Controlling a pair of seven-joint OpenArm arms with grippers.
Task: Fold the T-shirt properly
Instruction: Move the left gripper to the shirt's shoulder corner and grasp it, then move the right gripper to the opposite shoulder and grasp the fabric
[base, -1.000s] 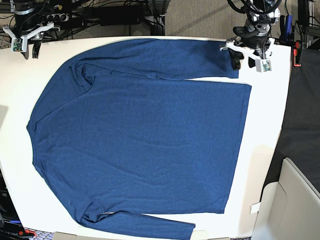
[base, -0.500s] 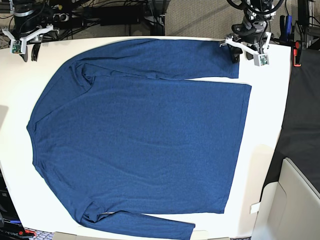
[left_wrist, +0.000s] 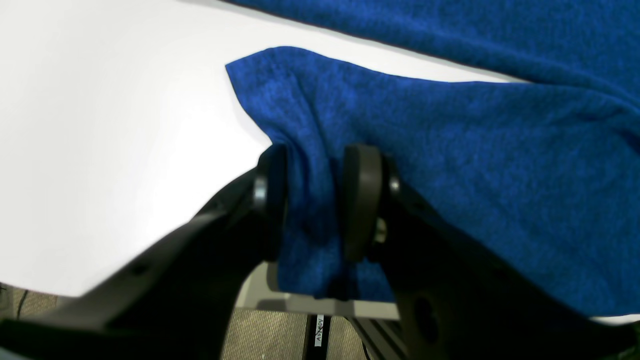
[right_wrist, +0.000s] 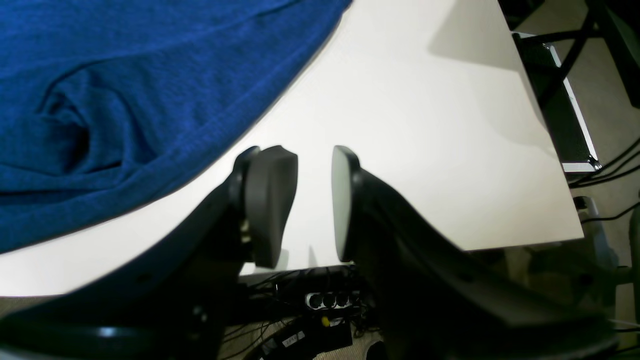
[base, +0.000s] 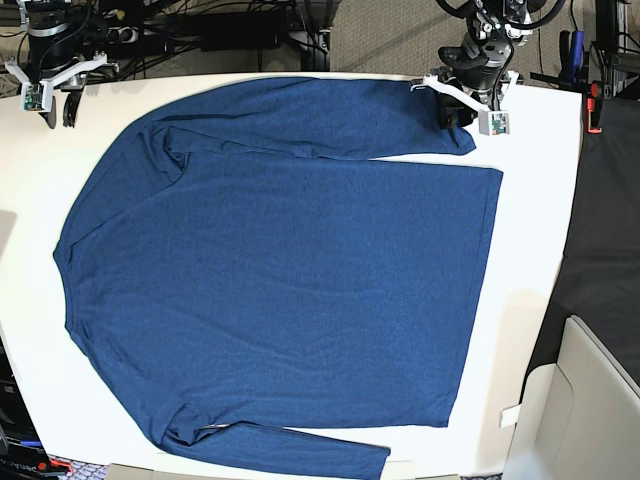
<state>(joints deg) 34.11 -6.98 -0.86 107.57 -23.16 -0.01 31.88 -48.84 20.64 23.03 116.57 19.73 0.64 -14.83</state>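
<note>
Left hand (left_wrist: 312, 210) pinches T-shirt (base: 280, 290) cuff edge; right hand (right_wrist: 312, 205) open over bare table (right_wrist: 425, 125).

A white table (base: 535, 250) carries everything here, and the only thing lying on it is the T-shirt (base: 290, 270), a dark navy long-sleeved knit spread flat over most of the surface. Its hem faces the table's right edge and its shoulders the left edge, with one sleeve laid along the far edge and the other along the near edge. Bare white shows as a broad strip down the right edge and at the two left corners.
</note>
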